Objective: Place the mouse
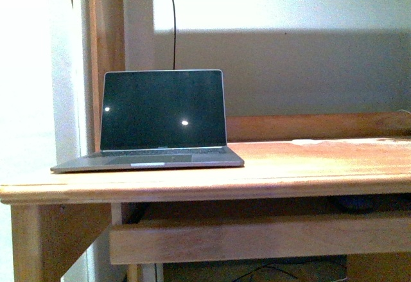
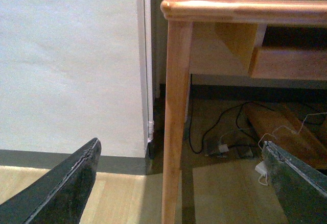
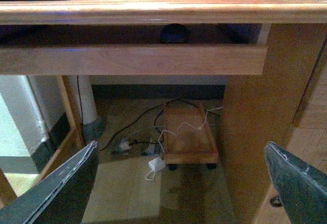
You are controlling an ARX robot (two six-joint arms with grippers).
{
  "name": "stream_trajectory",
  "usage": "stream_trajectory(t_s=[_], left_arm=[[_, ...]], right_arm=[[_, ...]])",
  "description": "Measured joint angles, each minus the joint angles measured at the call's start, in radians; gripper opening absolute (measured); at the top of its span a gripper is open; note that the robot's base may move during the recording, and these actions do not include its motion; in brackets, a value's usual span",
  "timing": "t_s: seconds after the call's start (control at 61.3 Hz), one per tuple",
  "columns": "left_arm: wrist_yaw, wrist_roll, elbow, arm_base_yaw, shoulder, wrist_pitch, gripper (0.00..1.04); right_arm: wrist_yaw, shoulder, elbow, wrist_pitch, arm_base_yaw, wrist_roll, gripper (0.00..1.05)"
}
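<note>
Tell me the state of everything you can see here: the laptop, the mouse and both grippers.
laptop: lid open, screen dark, standing on the desk.
mouse: lying on the shelf under the desktop, not held.
left gripper: open, empty.
right gripper: open, empty.

A wooden desk [image 1: 308, 169] is spanning the lower half of the front view. An open laptop [image 1: 164, 112] with a dark screen is sitting on its top at centre left. A small pale flat patch [image 1: 313, 142] is lying right of centre, towards the back. Beneath the top, a shelf [image 3: 133, 59] is carrying the dark mouse [image 3: 173, 33], at upper centre of the right wrist view.
</note>
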Motion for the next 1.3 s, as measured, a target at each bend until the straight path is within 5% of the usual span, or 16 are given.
stream_trajectory(t_s=[0.163,0.245,0.31,0.587,0.75,1.06,1.304], left_arm=[[0.016,-0.004,0.001,0.003,0.003,-0.003,0.97],[0.262,-0.050,0.047,0.043,0.105,-0.090,0.97],[0.359,-0.011,0.053,0.024,0.236,-0.037,0.97],[0.285,0.625,0.187,0.018,1.135,0.766,0.97],[0.363,1.077,0.356,-0.032,1.610,1.106,0.97],[0.484,1.532,0.624,-0.093,1.989,1.188,0.97],[0.522,1.633,0.785,-0.099,2.089,1.119,0.97]], right_arm=[[0.000,0.000,0.000,0.000,0.000,0.000,0.97],[0.000,0.000,0.000,0.000,0.000,0.000,0.97],[0.000,0.000,0.000,0.000,0.000,0.000,0.97],[0.000,0.000,0.000,0.000,0.000,0.000,0.97],[0.000,0.000,0.000,0.000,0.000,0.000,0.97],[0.000,0.000,0.000,0.000,0.000,0.000,0.97],[0.000,0.000,0.000,0.000,0.000,0.000,0.97]])
